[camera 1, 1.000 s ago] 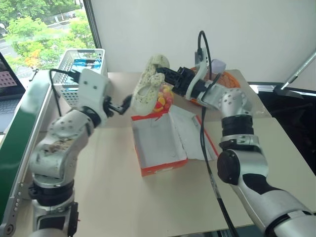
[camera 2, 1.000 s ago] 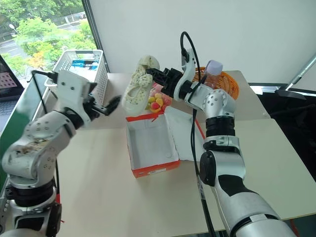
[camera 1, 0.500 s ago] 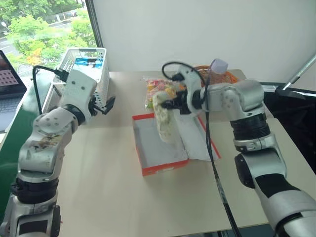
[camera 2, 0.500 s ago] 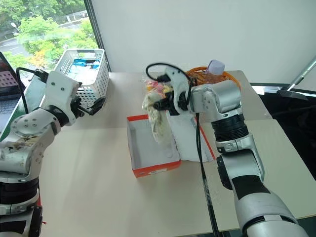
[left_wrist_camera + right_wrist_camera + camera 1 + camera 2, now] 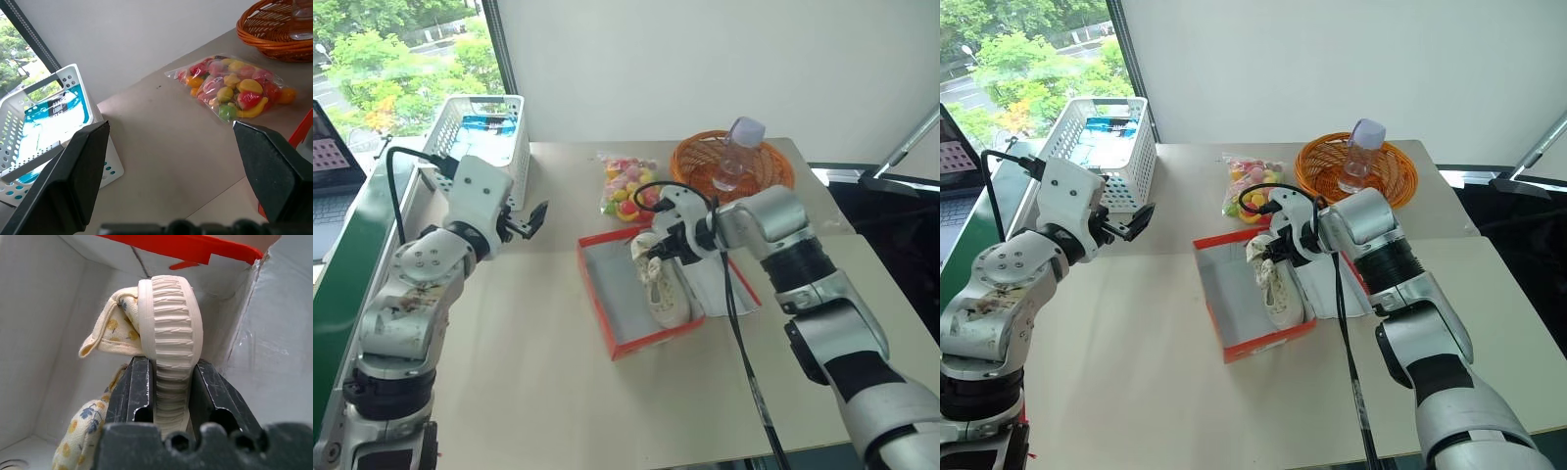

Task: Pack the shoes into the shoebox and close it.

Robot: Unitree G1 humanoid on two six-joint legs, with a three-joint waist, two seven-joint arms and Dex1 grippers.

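One shoe lies lengthwise inside shoebox point(image 5: 607, 313), gripped by right claw point(image 5: 658, 247)

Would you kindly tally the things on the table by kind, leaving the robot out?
Shoe: 1
Shoebox: 1
Wicker basket: 1
Plastic bottle: 1
Bag of toy fruit: 1
White lattice basket: 1
Total: 6
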